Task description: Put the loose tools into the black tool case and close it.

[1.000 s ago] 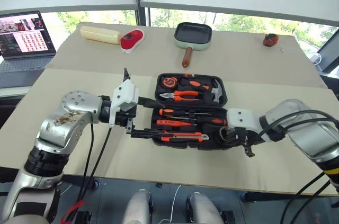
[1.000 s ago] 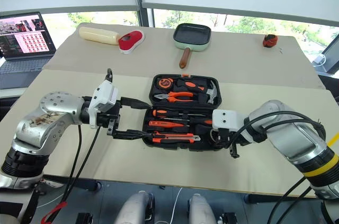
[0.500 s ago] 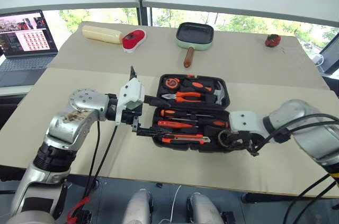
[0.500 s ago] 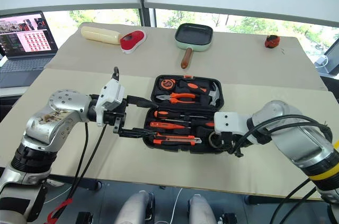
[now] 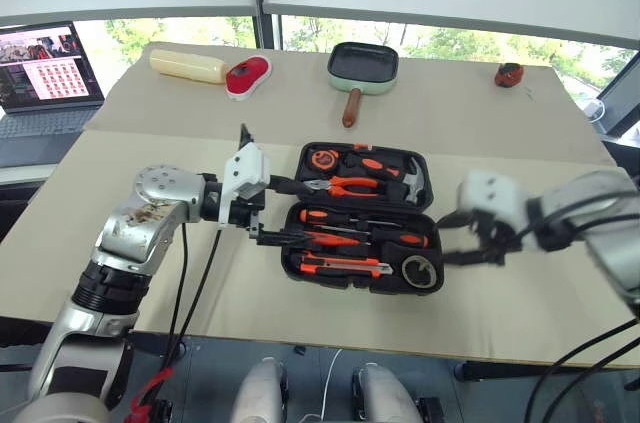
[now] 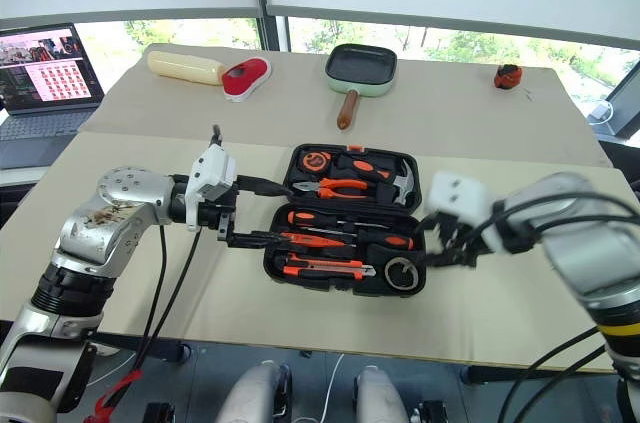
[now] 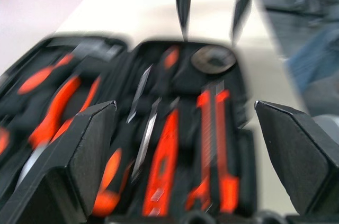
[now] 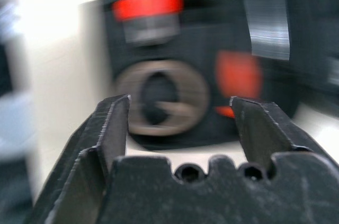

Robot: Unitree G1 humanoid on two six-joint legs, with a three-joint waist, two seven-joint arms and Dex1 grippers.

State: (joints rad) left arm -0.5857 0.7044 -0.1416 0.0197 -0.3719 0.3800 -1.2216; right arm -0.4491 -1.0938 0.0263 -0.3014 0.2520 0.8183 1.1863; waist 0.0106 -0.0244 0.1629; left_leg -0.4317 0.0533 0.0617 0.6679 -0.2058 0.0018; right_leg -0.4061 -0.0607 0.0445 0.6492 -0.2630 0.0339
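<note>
Black tool case [image 5: 358,219] lies open flat on the beige table [image 5: 150,163], lid half w/ pliers [image 5: 345,183] and hammer [image 5: 413,181] on the far side, base half nearer the robot. Base holds two long screwdrivers [image 5: 350,215] w/ orange-black handles, utility knife [image 5: 345,267] along the near edge, and tape roll [image 5: 421,271] in the near right corner.

L gripper [image 5: 285,213] reaches in from the case's left side; fingers spread apart, nothing between them. One finger [image 5: 283,184] sits over the lid half's left edge, the other over the base half's left end by the screwdriver handles. In the left wrist view both pads [image 7: 87,150] flank the base tray, knife and screwdrivers lying in the gap, not gripped.

R gripper [image 5: 478,243] hangs just off the case's right edge, above the table, fingers parted and empty. Tape roll lies just left of it, apart from the fingertips; right wrist view shows the roll [image 8: 161,97] beyond and between the two fingers [image 8: 114,123], seated in its slot.

Far side of table: green frying pan [image 5: 365,67], red item [image 5: 247,75], laptop [image 5: 45,68] at far left.
</note>
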